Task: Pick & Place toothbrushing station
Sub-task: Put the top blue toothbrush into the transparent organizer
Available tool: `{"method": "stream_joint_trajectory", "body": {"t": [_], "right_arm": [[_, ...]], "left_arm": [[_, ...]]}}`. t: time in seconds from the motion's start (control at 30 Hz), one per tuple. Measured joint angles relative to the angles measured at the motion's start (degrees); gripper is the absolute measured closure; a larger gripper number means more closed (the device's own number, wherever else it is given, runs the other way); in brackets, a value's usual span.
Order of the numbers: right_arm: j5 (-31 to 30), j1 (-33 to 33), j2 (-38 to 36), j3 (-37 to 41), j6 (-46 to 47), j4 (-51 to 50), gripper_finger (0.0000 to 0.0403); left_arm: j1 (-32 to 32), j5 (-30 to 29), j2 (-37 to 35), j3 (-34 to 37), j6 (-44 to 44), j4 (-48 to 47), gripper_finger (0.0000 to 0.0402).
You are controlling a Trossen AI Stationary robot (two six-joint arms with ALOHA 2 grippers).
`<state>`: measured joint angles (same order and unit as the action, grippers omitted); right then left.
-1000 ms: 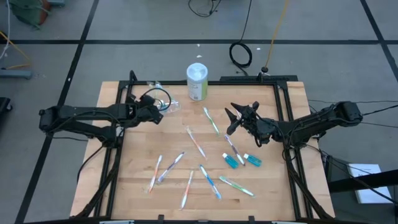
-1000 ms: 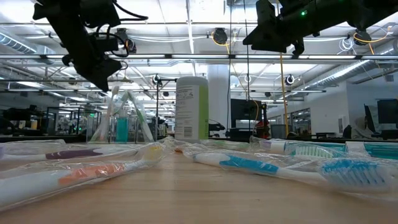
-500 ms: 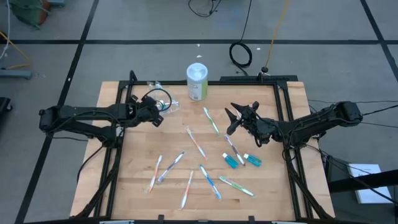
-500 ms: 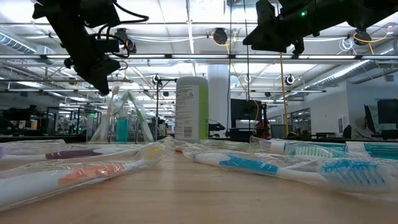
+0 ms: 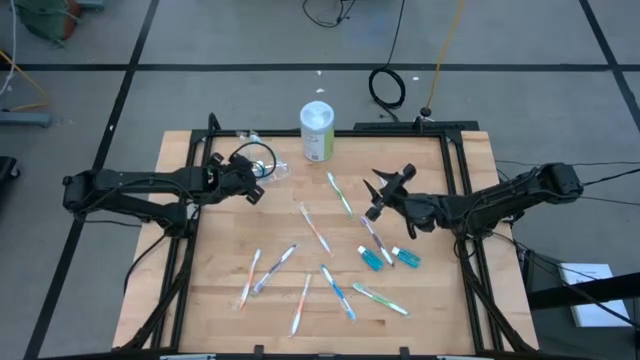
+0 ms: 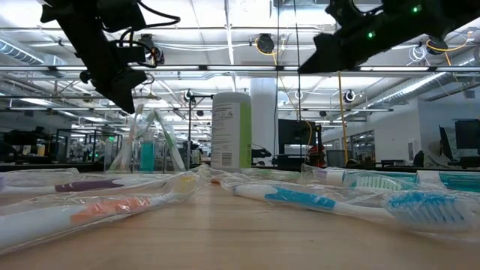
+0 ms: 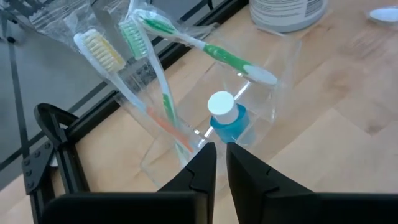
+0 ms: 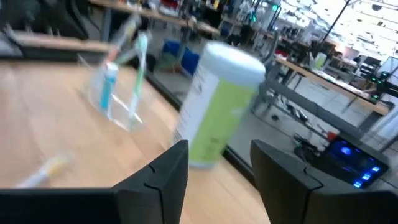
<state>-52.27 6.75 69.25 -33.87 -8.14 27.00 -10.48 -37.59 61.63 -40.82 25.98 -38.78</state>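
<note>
This is a robotics lab set in a large open industrial hall. A pale wooden tabletop [image 5: 225, 240] framed by black metal rails [image 5: 460, 170] stands on a grey concrete floor crossed by dark lines [image 5: 130, 85], with a coiled black cable [image 5: 386, 86] lying beyond its far edge. Level across the table, long rows of metal-framed workbenches [image 6: 67, 142] carry dark computer monitors [image 6: 298, 137], under a ceiling of white pipes and strip lights [image 6: 225, 37].

Upright clear cup [image 7: 205, 106] holds 3 toothbrushes [image 7: 155, 74], 1 blue tube [image 7: 225, 118].
</note>
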Motion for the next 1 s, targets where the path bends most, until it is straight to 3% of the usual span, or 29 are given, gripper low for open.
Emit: {"method": "stream_joint_trajectory", "body": {"t": [0.2, 0.47, 0.67, 0.8, 1.0], "right_arm": [[0.8, -4.1, 0.0, 0.2, 7.3, -9.5, 0.0201], [20.9, -14.2, 0.6, 0.2, 24.2, -26.7, 0.016], [22.4, -20.5, 2.5, 0.3, 30.1, -33.8, 0.0168], [23.7, -23.0, 3.7, 2.2, 32.6, -34.1, 0.0177], [32.3, -26.6, 4.8, 6.6, 30.0, -29.8, 0.0181]], "left_arm": [[0.0, 0.6, 0.0, 0.0, -2.3, 2.3, 0.0313], [0.0, 0.6, 0.0, 0.0, -3.8, 7.4, 0.0274], [0.0, 0.6, 0.0, 0.0, -3.7, 7.4, 0.0273], [0.0, 0.7, 0.0, 0.0, -3.4, 7.4, 0.0272], [0.0, 1.8, 0.0, 0.0, -3.4, 7.3, 0.0272]]}}
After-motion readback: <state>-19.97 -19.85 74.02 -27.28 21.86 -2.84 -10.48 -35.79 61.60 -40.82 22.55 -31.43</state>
